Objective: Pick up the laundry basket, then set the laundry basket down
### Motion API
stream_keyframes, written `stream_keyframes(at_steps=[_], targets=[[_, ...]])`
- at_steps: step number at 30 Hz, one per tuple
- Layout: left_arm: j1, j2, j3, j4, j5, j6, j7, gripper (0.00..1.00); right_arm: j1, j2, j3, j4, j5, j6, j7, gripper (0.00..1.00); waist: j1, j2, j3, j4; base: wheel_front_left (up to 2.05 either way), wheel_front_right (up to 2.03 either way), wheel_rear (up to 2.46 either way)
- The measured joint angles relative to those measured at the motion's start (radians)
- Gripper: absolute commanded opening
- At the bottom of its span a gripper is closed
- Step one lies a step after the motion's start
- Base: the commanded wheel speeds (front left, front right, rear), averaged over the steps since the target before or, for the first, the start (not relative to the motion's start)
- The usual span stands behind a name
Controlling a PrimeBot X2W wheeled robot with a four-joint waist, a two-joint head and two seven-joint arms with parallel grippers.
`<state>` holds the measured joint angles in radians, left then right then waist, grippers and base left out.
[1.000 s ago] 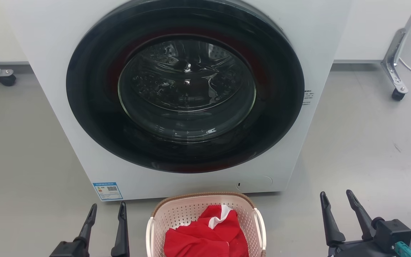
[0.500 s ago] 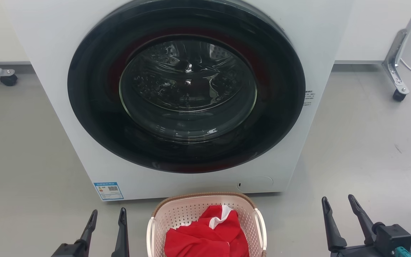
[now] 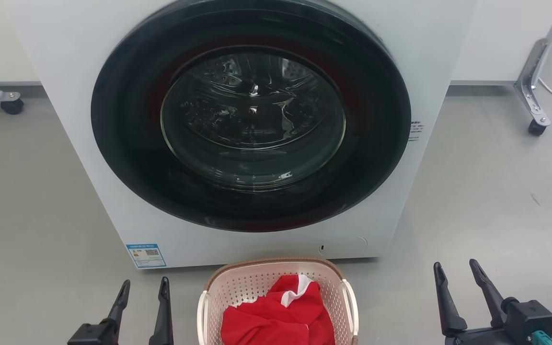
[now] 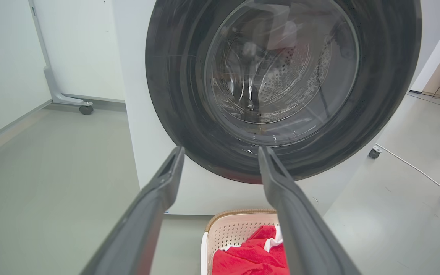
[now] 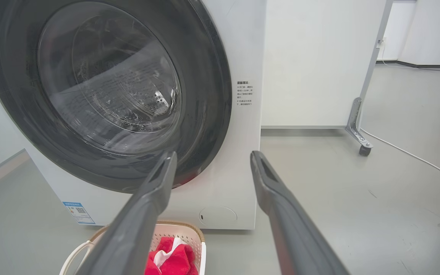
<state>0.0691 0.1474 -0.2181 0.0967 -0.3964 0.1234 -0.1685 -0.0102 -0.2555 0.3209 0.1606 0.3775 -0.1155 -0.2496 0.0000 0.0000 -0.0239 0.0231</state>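
Idle: laundry basket (image 3: 249,287) on floor (image 3: 472,191) before washing machine (image 3: 252,120).
Flanking it, left claw (image 3: 144,282) and right claw (image 3: 454,264), both spread, empty.

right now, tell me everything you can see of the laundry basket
The laundry basket is cream-pink perforated plastic with a brown woven-look rim and white side handles. It sits upright on the grey floor just before the washing machine, near end cut off in the head view. A red cloth with a white patch lies inside. The left gripper and right gripper, both open, flank it without touching.
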Motion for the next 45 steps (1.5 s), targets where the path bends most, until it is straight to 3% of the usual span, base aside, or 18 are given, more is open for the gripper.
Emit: stream_keyframes(at_steps=[3, 4, 12, 45], targets=[[0.0, -0.001, 0.003, -0.004, 0.016, 0.0, 0.008, 1.0, 0.0, 0.0, -0.001, -0.002, -0.001, 0.0, 0.0, 1.0, 0.0, 0.0, 0.001, -0.001, 0.0, 0.0, 0.0], [0.0, -0.001, 0.004, -0.005, 0.019, 0.0, 0.009, 0.0, 0.001, 0.0, -0.002, -0.003, -0.001, 0.0, 0.0, 0.0, 0.0, 0.0001, 0.001, -0.002, 0.0, 0.0, 0.0], [0.015, -0.008, 0.013, 0.03, 0.001, -0.01, 0.019, 0.0, 0.022, 0.023, -0.015, 0.032, 0.023, 0.01, 0.012, 0.0, 0.0, 0.0001, 0.003, -0.003, 0.0, 0.0, 0.0], [-0.026, -0.043, 0.12, 0.09, -0.437, -0.09, 0.117, 0.0, -0.002, 0.091, -0.174, 0.07, 0.462, 0.089, 0.148, 0.0, 0.0, 0.0001, 0.011, -0.01, 0.0, 0.0, 0.0]])
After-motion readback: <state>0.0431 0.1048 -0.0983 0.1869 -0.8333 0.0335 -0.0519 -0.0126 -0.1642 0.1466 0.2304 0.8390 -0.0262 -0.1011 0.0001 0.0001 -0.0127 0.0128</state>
